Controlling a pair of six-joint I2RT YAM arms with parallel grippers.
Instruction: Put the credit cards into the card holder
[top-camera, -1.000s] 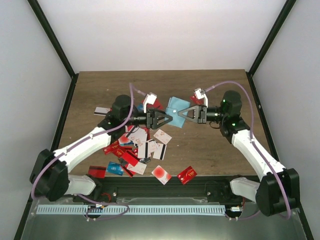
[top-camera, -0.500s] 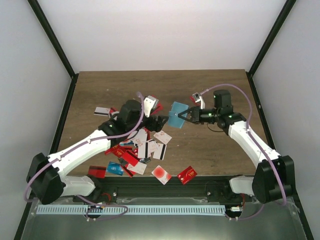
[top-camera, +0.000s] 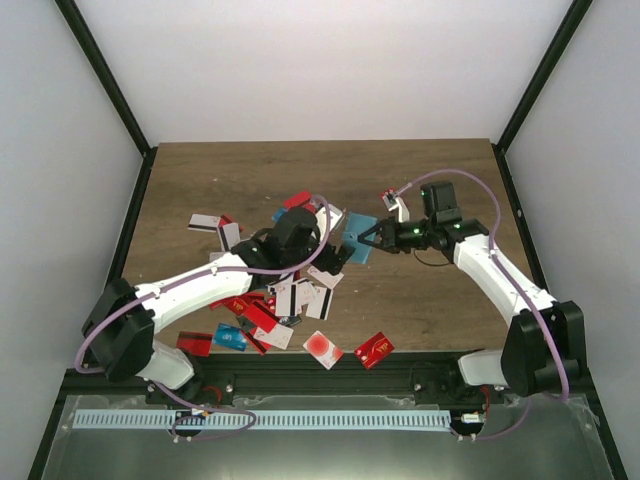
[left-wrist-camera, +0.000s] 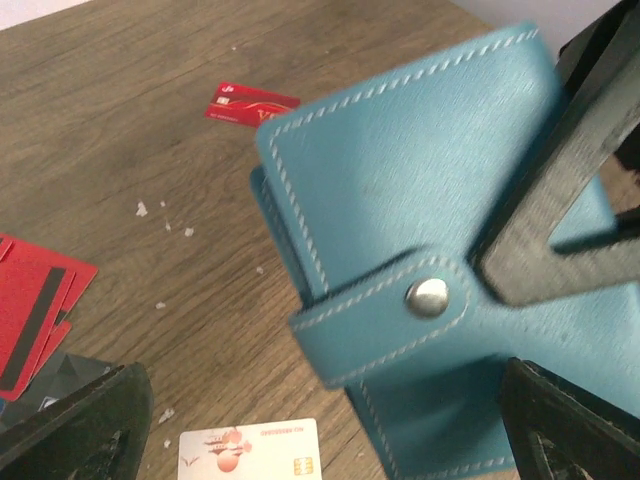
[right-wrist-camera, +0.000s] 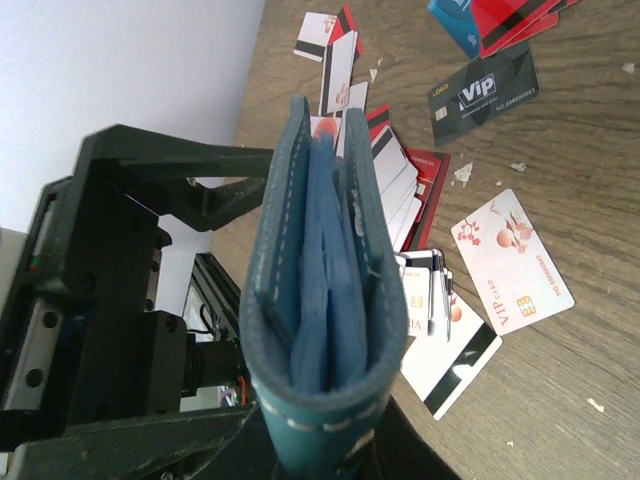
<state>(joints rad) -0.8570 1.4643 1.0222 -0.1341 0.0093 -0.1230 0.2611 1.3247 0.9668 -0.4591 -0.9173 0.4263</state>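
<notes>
The teal card holder (top-camera: 358, 233) is held off the table, edge-on, in my right gripper (top-camera: 373, 238), which is shut on it. In the right wrist view the holder (right-wrist-camera: 320, 290) stands upright, slightly parted, with lighter blue pockets inside, above my right gripper (right-wrist-camera: 345, 462). My left gripper (top-camera: 338, 256) is open right beside the holder. In the left wrist view the holder (left-wrist-camera: 420, 200) with its snap strap fills the right side, its lower part between my open left gripper's (left-wrist-camera: 320, 435) fingers (left-wrist-camera: 75, 425). Credit cards (top-camera: 280, 298), mostly red and white, lie scattered below the left arm.
More cards lie at the back left (top-camera: 205, 222) and near the front edge (top-camera: 373, 349). A black VIP card (right-wrist-camera: 485, 93) and white cards (right-wrist-camera: 510, 262) lie under the holder. A red card (left-wrist-camera: 250, 102) and a white card (left-wrist-camera: 250, 450) lie on the wood.
My left arm has lowered and turned its open gripper beside the holder. My right gripper has turned the holder on edge and lowered it.
</notes>
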